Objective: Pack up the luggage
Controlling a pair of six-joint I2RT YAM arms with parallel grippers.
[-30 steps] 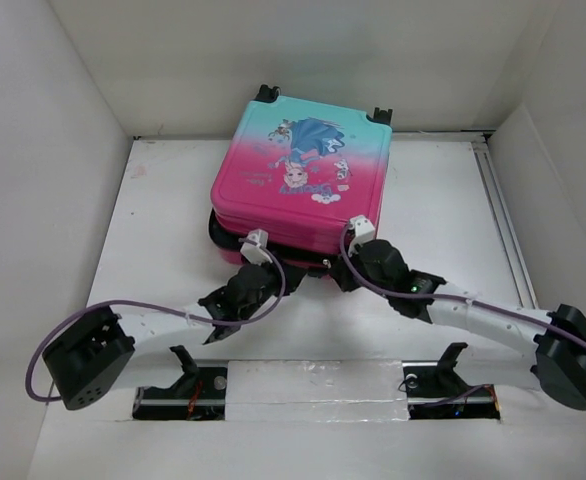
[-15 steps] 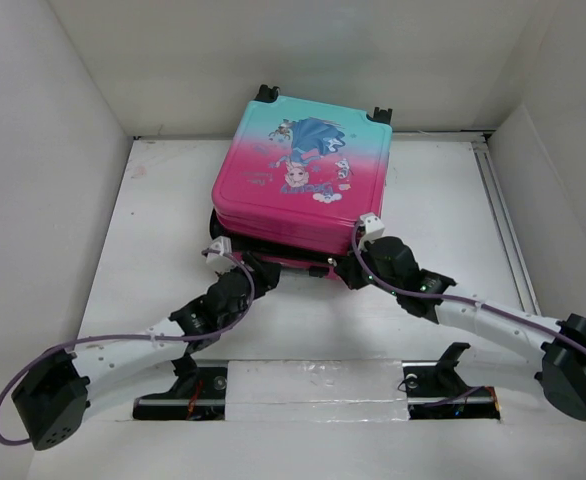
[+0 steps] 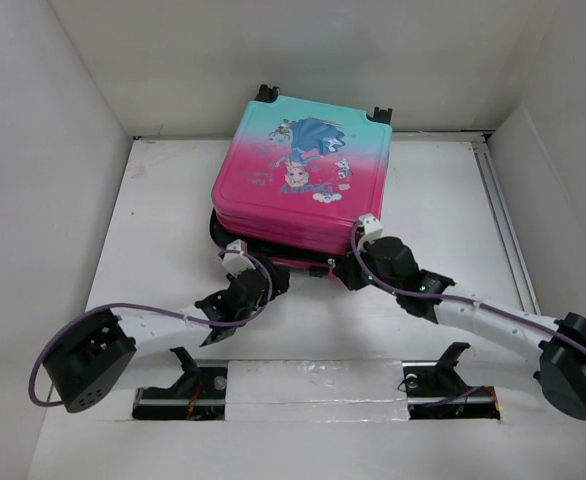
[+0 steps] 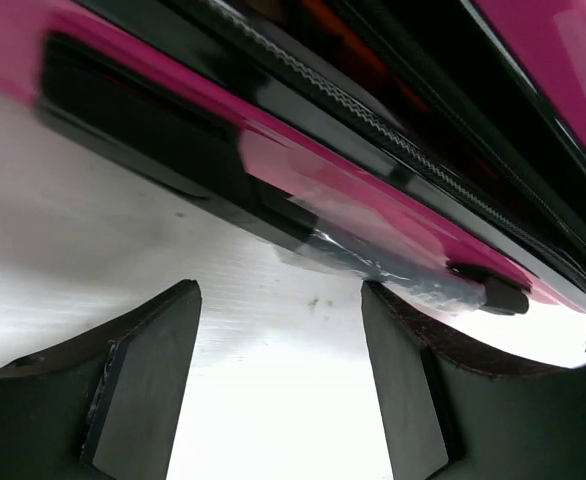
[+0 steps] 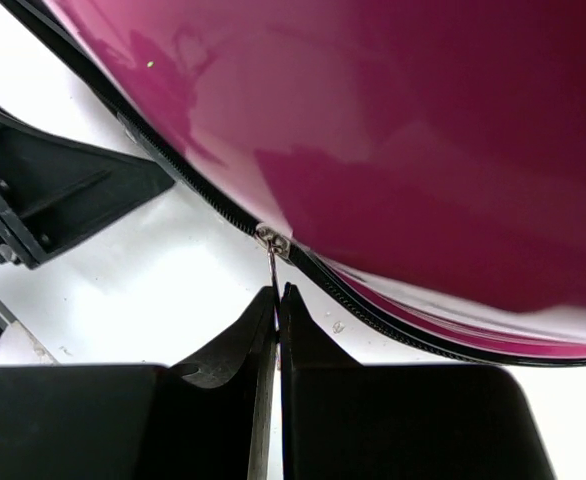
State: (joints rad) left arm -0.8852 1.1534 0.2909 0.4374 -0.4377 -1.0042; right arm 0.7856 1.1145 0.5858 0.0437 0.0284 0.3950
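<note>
Lying flat on the white table [image 3: 433, 200], the luggage [image 3: 298, 175] has its pink-to-teal printed shell facing up and its wheeled end turned away from the arm bases. Along the suitcase's near edge a dark gap separates the upper shell from the lower one, and the left wrist view shows rows of zipper teeth [image 4: 373, 115] on both sides of that gap. The left gripper [image 4: 278, 400] sits low just in front of the near-left corner of the luggage, its jaws spread wide with only bare table between them, touching nothing. The right gripper [image 5: 276, 330] is at the near-right corner of the luggage, its fingers [image 5: 228, 350] pressed narrowly together on the thin zipper pull [image 5: 271, 262] that hangs from the slider on the case's black seam.
</note>
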